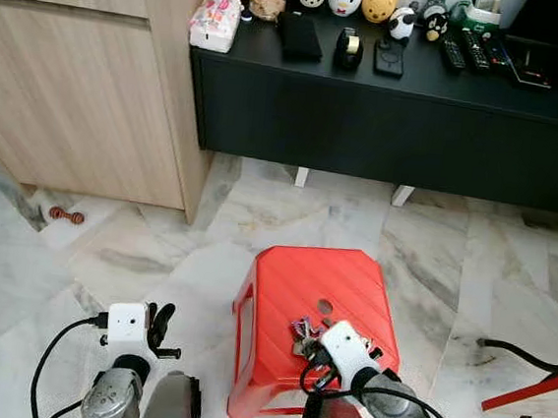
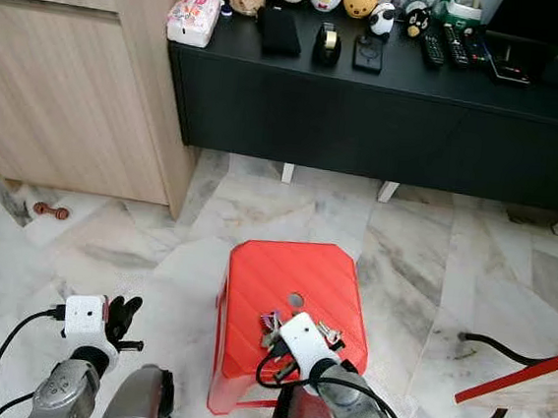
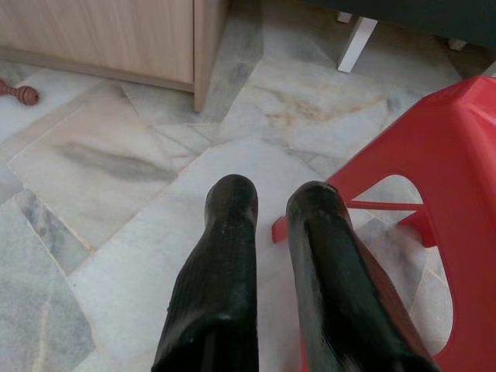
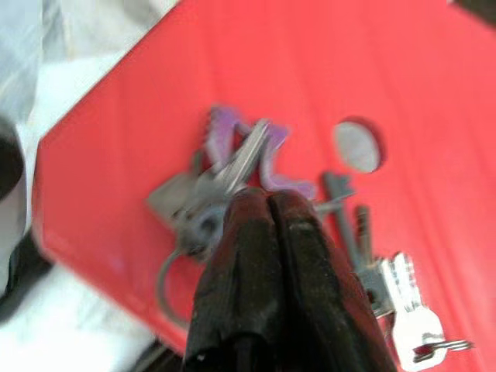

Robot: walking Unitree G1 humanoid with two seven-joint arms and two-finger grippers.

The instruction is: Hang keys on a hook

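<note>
In the left eye view, a red plastic stool [image 1: 314, 311] is seen standing on the marble floor [image 1: 433, 253], before a long black cabinet [image 1: 396, 122]. A bunch of keys [image 1: 303, 335] is seen lying on the stool's seat, near its front edge and just short of the round hole in the middle. The right gripper [image 1: 316, 353] is placed directly at the keys, its white wrist block lying just behind them. The left gripper [image 1: 160, 324] is held above the floor, to the left of the stool and apart from it. A pale wooden cupboard [image 1: 84, 82] is seen at the left, and a small brown object [image 1: 66, 215] lies on the floor at its foot.

In the right eye view, the same arrangement is shown, with the keys [image 2: 274, 325] partly covered by the right arm's white block.

In the left wrist view, the left gripper [image 3: 273, 203] is shown with a narrow gap between its two black fingers and nothing is held; the stool's leg [image 3: 434, 194] is seen beside it.

In the right wrist view, the right gripper [image 4: 267, 200] is shown with its fingers pressed together, tips resting among the keys [image 4: 232, 167]. Whether a key is pinched cannot be told. A second cluster of silver keys [image 4: 395, 298] is spread alongside on the seat.
</note>
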